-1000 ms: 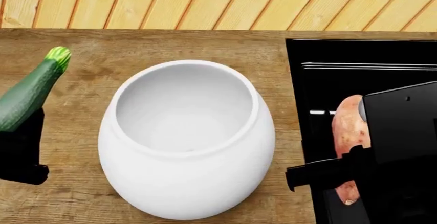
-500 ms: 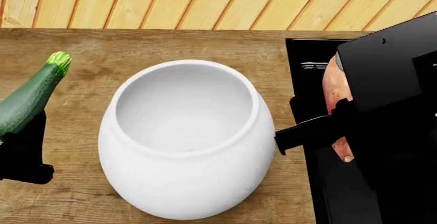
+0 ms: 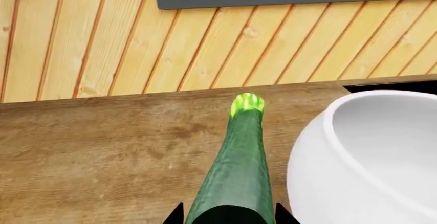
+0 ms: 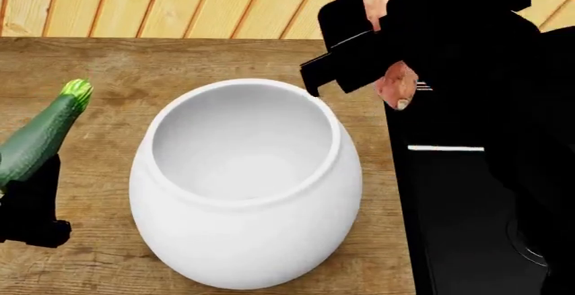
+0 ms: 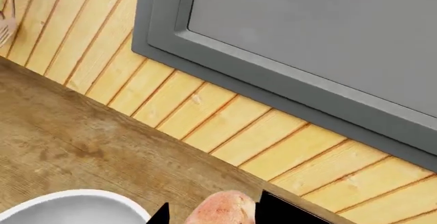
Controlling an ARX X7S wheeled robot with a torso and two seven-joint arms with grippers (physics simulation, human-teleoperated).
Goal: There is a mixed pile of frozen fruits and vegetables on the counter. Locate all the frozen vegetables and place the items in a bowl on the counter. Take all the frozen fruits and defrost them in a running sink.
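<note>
"Both grippers loaded?"

"Yes. The left gripper [image 4: 27, 180] is clamped on the zucchini [image 4: 40, 133], held over the counter [image 4: 117, 66] left of the bowl [image 4: 244, 187], stem end pointing away toward the plank wall [image 3: 102, 40]."

"And the right?"

"The right gripper [image 4: 382, 46] grips the sweet potato [image 4: 395, 83], raised above the bowl's far right rim, beside the sink [image 4: 467, 194]."

"Bowl?"

"Upright on the counter."

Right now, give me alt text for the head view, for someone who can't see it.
A big white bowl stands empty on a wood counter. The right tool holds a sweet potato raised by the bowl's far right rim, with the black sink to the right. At the left edge, the left tool holds a zucchini, stem end up.
</note>
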